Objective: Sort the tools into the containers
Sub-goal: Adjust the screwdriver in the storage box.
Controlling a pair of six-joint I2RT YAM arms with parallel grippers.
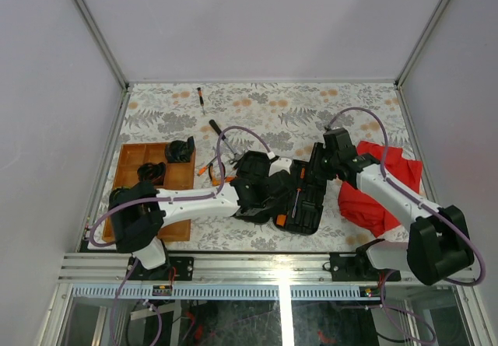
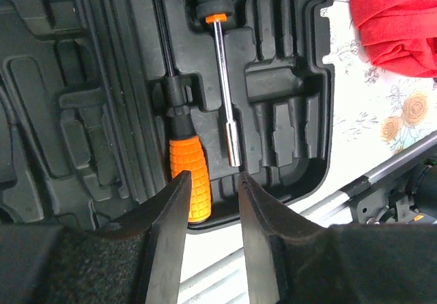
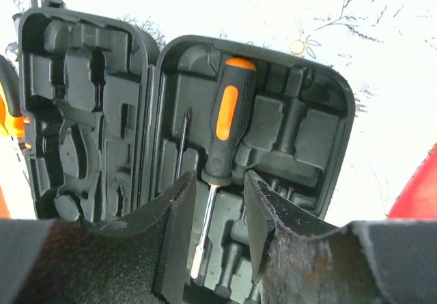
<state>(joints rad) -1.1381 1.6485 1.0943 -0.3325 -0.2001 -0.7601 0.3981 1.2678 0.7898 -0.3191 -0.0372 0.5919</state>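
The black tool case [image 3: 307,133] lies open near the middle of the floral-patterned surface [image 1: 311,105], both halves flat with their moulded recesses facing up. Two tools sit in the half nearer the red cloth [image 1: 381,190]. One is a nut driver [image 3: 229,123] with a black-and-orange handle and a steel shaft. The other, parallel and just beside it, is an orange-handled screwdriver [image 2: 188,181] with a thin dark shaft. The left end effector [image 2: 213,181] hangs over the near end of that half, above the orange handle and the tip of the nut driver. Its fingers are apart and hold nothing. The right end effector [image 3: 218,184] hovers over the same half from the far side. Its fingers are also spread, and the nut driver's shaft shows in the gap between them, unclamped. The wooden tray [image 1: 132,159] rests at the left edge of the surface, well apart from the case, with dark items [image 1: 179,152] in its far compartments that are too small to identify. A few orange-handled tools [image 1: 206,169] lie loose between tray and case. A black-handled tool [image 1: 216,128] lies farther back, and a small screwdriver [image 1: 201,97] lies near the far edge.
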